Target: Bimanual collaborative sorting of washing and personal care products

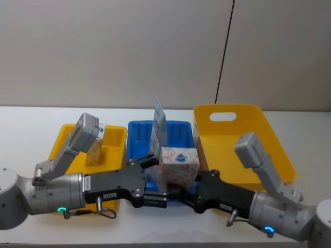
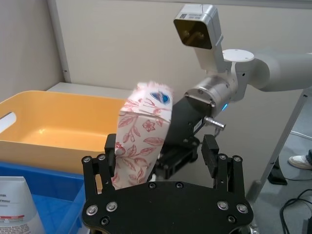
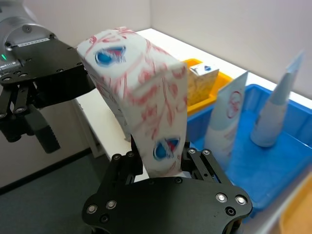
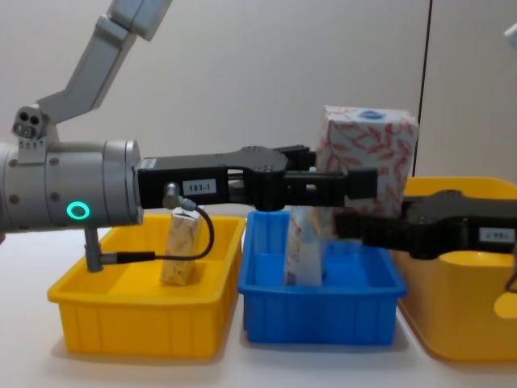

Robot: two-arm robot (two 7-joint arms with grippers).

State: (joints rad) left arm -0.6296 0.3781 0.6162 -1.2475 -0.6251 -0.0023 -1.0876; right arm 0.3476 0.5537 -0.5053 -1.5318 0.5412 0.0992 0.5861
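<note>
White table (image 1: 31,129) under everything, plain wall (image 1: 103,51) behind. On its right side, large yellow bin (image 1: 269,139) with a handle slot in the far wall.

Stretched in from the left, over the near part of the table, left gripper (image 2: 160,146): fingers spread wide apart, gripping nothing, with the carton (image 1: 178,165) standing in the gap, close against one finger; touching or not, cannot tell. Stretched in from the right to meet it, right gripper (image 3: 163,161): clamped on the lower end of the carton, fingers pressed to two opposite faces.

In the middle of the table, blue bin (image 1: 181,132), just beside the large one. Left of that, small yellow bin (image 1: 116,137), all three in a row.

Carton aloft over the near edge of the blue bin, between the two grippers: white with red leaf print, round blue mark on top, roughly upright in the chest view, clear of every bin.

Inside the blue bin, toward its left side, pouch (image 1: 154,139), on end and leaning. Farther back in the same bin, tube (image 1: 160,118), pale blue, upright, flat end up.

In the small yellow bin, packet (image 1: 94,153), beige-yellow, standing on end.
</note>
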